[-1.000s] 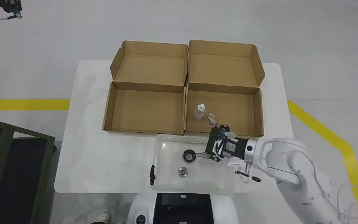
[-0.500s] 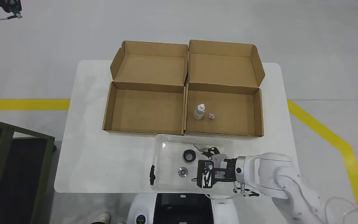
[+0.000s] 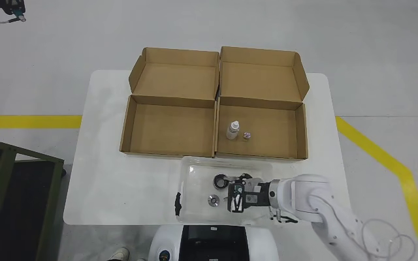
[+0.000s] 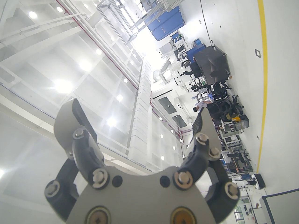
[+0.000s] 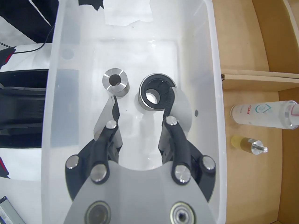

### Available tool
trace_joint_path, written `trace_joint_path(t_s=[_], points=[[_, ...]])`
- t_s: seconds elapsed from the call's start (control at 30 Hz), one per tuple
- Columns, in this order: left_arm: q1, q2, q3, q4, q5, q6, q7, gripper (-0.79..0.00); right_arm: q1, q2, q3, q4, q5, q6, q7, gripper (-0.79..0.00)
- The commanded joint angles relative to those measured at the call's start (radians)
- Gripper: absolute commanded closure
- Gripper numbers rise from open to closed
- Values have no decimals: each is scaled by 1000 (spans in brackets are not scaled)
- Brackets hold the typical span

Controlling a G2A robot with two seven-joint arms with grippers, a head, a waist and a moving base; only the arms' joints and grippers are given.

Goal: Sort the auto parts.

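Observation:
A clear plastic bin (image 3: 185,186) stands at the table's near edge, and my right gripper (image 3: 228,194) hangs inside it. In the right wrist view the right gripper (image 5: 142,105) is open, with nothing held. One fingertip is beside a silver slotted cylinder (image 5: 116,83); the other overlaps the rim of a black-topped round bearing (image 5: 154,95). Both parts rest on the floor of the bin (image 5: 215,47). From above, the bearing (image 3: 221,181) and cylinder (image 3: 213,199) lie just left of the fingers. My left gripper (image 4: 137,113) is open and empty, pointing across the room, tilted slightly up.
Two open cardboard boxes sit behind the bin. The left box (image 3: 168,127) holds nothing. The right box (image 3: 277,130) holds a white bottle (image 3: 232,129) and a small threaded metal part (image 3: 247,135). Black tape (image 3: 176,203) sticks to the bin's left rim.
My right gripper has moved from the bin's far right edge, by the right box, toward the near edge and left, down into the bin beside the two round parts.

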Motion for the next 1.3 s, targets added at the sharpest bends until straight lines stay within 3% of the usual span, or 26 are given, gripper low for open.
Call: trace_joint_path(t_s=[0.0, 0.23, 0.5, 0.63, 1.07, 1.23, 1.27], points=[[0, 0, 0, 0, 0, 0, 0, -785, 12, -2, -10, 17, -3, 7, -4, -385], [0, 0, 0, 0, 0, 0, 0, -785, 61, -12, -45, 66, 0, 34, -16, -391], [0, 0, 0, 0, 0, 0, 0, -785, 119, -27, -111, 120, 2, 48, 4, -551], [0, 0, 0, 0, 0, 0, 0, -785, 150, -39, -150, 143, 10, 62, 7, -557], [0, 0, 0, 0, 0, 0, 0, -785, 223, -62, -213, 215, 18, 83, 4, -462], [0, 0, 0, 0, 0, 0, 0, -785, 234, -67, -227, 231, 28, 75, 5, -339], [0, 0, 0, 0, 0, 0, 0, -785, 234, -67, -227, 227, 32, 70, 9, -283]])
